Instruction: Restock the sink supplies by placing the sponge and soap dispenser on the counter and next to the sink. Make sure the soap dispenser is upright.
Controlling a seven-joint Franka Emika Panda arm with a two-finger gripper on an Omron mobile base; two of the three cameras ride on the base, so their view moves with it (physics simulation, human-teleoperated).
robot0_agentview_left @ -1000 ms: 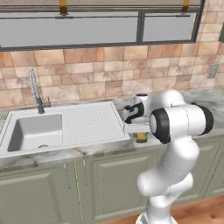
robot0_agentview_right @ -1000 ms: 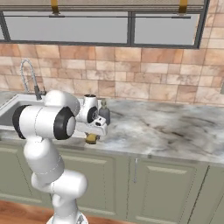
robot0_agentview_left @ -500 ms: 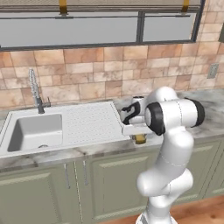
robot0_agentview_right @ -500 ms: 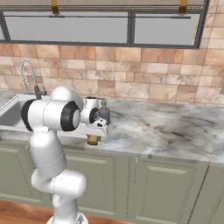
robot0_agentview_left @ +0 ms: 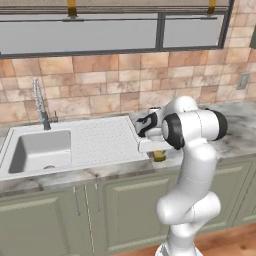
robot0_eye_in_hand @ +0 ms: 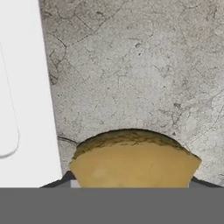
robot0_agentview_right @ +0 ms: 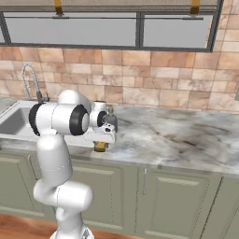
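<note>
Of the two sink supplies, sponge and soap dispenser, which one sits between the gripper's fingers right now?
The sponge: the yellow-orange block sits between the gripper fingers above the counter. The dark soap dispenser stands upright behind the hand.

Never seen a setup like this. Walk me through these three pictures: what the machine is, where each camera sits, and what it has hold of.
It is a rendered kitchen with a white robot arm on a base that can drive. Two cameras ride on that base behind the arm, one to its left and one to its right, both looking forward over the marble counter. The third camera sits on the hand itself and looks down along its fingers.

On the counter lies a white sink with a dimpled drainboard and a spring faucet. Beside it, behind the arm, stands a dark soap bottle, upright.

The hand points down just right of the drainboard and has a yellow-orange sponge between its fingers. In the hand view the sponge sits at the bottom, over bare marble, with the sink's white edge at the left.
</note>
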